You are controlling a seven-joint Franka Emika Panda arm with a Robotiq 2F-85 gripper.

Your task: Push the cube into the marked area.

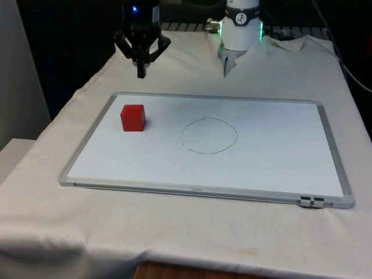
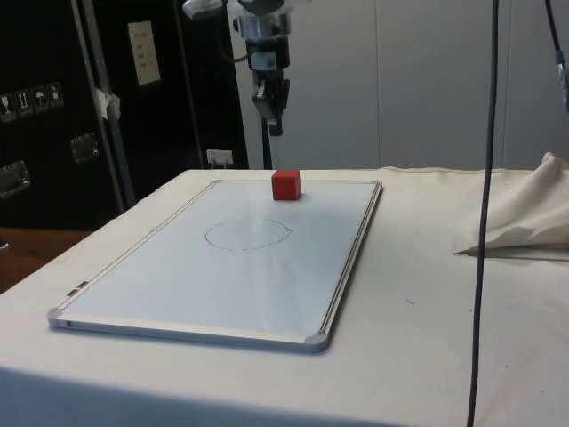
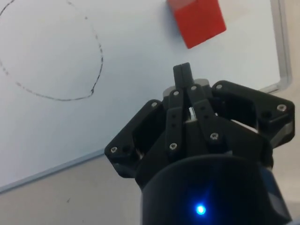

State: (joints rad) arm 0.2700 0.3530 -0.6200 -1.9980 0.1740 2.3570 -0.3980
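Cube [image 1: 133,118] is sitting on the board [image 1: 279,145], well apart from the circle [image 1: 208,135]. We are holding the end effector [image 1: 142,72] clenched, hanging above the board's far edge behind the cube, making one blunt tip for pushing.

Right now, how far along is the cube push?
Barely started. Done: the hand is shut, held in the air beyond the whiteboard's far edge, past the red cube. In hand: nothing touches the cube yet. Left: the whole push; the cube sits outside the drawn circle, toward the front view's left.
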